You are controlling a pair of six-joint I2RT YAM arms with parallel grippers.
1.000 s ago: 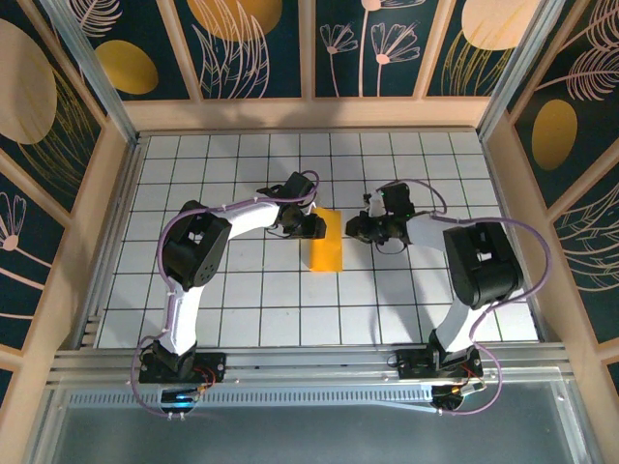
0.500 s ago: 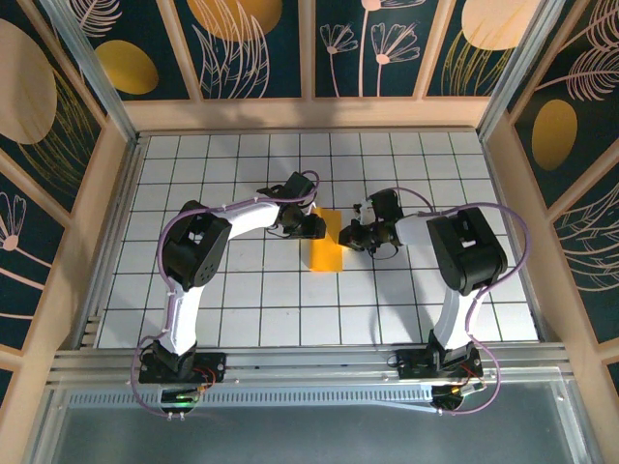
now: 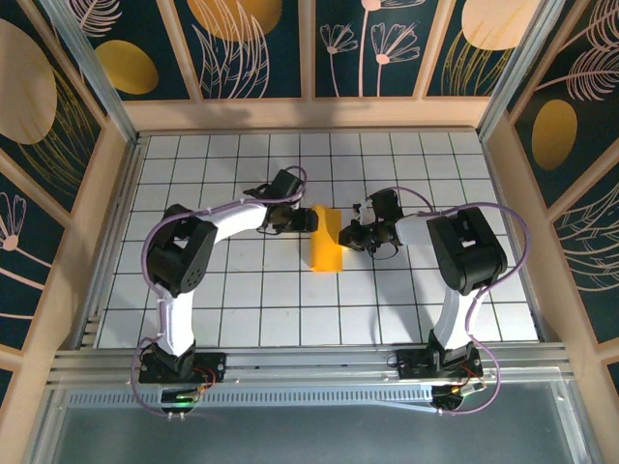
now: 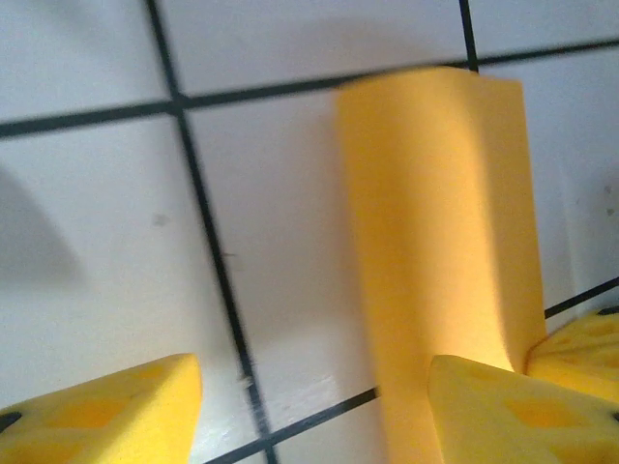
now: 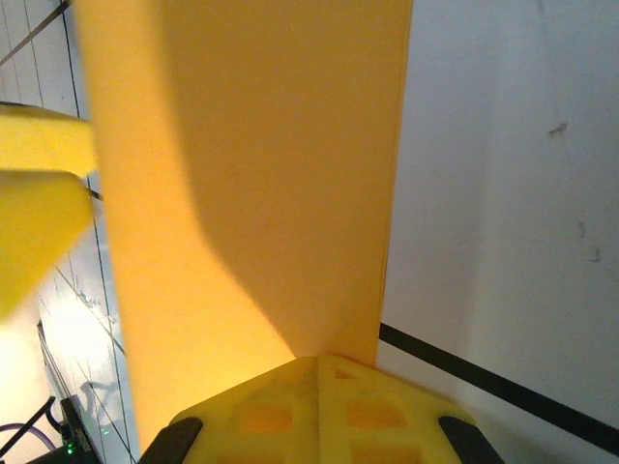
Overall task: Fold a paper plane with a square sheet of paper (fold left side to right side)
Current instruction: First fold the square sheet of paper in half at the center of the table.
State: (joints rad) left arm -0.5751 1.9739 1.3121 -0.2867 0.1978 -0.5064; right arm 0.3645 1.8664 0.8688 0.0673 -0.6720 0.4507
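Two grippers flank the folded paper (image 3: 327,242), which lies as a narrow strip near the middle of the tiled surface (image 3: 242,319). We find the left gripper (image 3: 310,220) spread, just left of the strip, with one finger (image 4: 513,411) overlapping it. We find the right gripper (image 3: 345,235) pressed together, pinching the paper's right edge.

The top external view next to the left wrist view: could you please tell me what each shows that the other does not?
Top external gives both whole arms, the left hand and right hand flanking the folded paper, and the patterned walls. Left wrist gives the left hand's yellow fingers standing apart and the paper's rounded left fold close up. Both share the paper on the white grid table.
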